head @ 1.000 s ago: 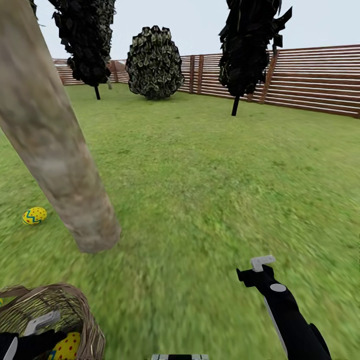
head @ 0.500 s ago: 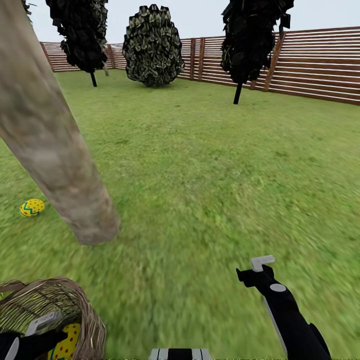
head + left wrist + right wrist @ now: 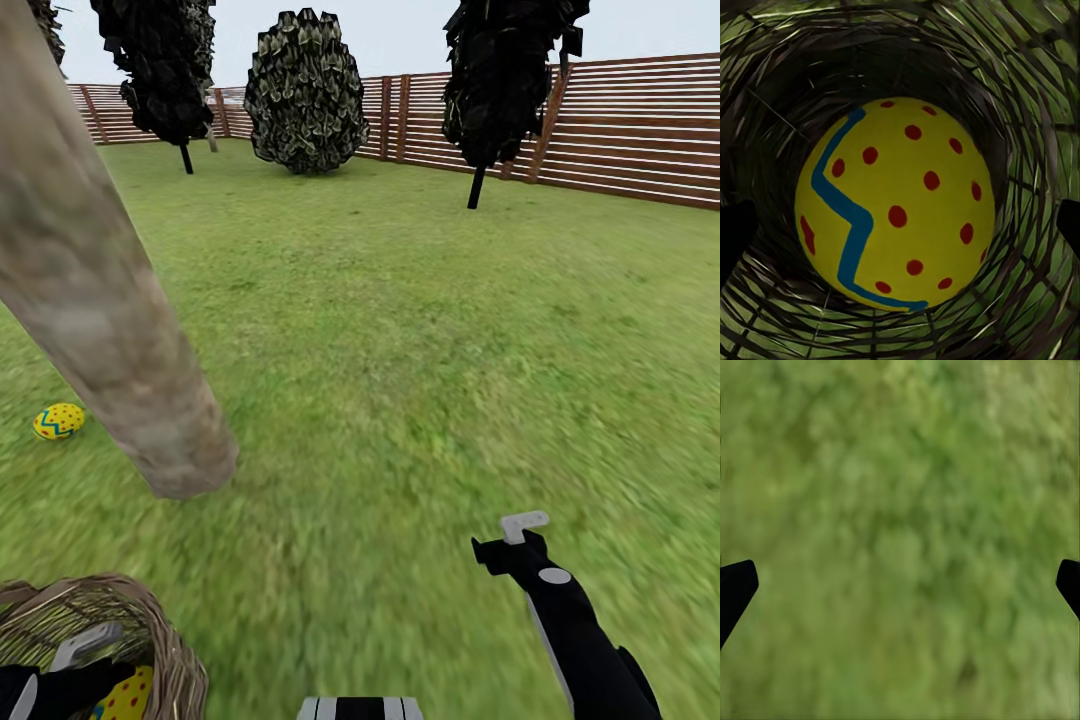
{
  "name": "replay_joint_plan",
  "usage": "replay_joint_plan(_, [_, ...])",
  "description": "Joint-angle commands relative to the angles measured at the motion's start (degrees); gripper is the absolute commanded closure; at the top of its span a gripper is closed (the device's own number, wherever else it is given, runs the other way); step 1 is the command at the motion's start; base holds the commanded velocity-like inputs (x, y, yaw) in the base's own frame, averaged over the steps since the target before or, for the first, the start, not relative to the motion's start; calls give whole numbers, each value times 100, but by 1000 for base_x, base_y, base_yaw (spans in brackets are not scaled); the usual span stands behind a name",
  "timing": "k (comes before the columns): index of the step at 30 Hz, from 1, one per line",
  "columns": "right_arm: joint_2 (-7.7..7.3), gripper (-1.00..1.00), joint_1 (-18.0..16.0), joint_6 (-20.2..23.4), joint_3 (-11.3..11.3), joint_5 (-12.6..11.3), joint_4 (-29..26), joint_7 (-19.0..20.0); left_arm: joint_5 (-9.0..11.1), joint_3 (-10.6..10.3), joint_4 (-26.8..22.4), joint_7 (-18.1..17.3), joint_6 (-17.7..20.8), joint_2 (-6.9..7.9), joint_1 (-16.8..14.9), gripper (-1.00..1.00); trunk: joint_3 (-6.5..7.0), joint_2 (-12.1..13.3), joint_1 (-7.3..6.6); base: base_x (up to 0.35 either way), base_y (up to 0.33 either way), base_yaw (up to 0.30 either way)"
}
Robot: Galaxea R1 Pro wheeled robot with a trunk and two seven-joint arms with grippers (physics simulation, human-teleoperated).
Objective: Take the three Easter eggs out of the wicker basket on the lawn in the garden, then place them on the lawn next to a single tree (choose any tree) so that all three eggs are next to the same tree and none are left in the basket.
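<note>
Looking down from the head, the basket (image 3: 150,640) sits lower in the picture than half a second ago; the left hand (image 3: 85,665) reaches inside beside an egg (image 3: 125,695). Another egg (image 3: 58,421) lies on the lawn (image 3: 420,350) by the tree (image 3: 110,340).

Left wrist: released fingers (image 3: 735,232) flank the egg (image 3: 896,202) in the basket (image 3: 1020,90).

Right wrist: hand (image 3: 900,589) released over grass (image 3: 900,510).

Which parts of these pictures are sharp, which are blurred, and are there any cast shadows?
Head view: the fence is crisp, the near lawn smeared; no cast shadow shows beside the tree trunk. Left wrist view: the egg is sharp inside the dim wicker basket. Right wrist view: the grass is a soft blur.
</note>
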Motion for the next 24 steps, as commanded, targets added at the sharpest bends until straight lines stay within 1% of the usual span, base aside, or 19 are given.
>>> replay_joint_plan(1, [0,-100,-1,27,20,61,-5,49,29,12,-6,-6,40,-1,-3,-100,-5,-2,-1,29,0,0])
replay_joint_plan(3, [-1,-100,3,27,95,61,3,44,28,12,-13,-6,43,-1,-3,-100,-5,-2,-1,12,0,0])
replay_joint_plan(5, [-1,-100,1,27,122,61,7,42,27,12,-15,-6,49,-1,-3,-100,-5,-2,-1,5,0,0])
replay_joint_plan(24, [-1,-100,0,27,141,61,16,46,19,12,-8,2,66,-1,-3,-100,-426,-27,48,0,0,0])
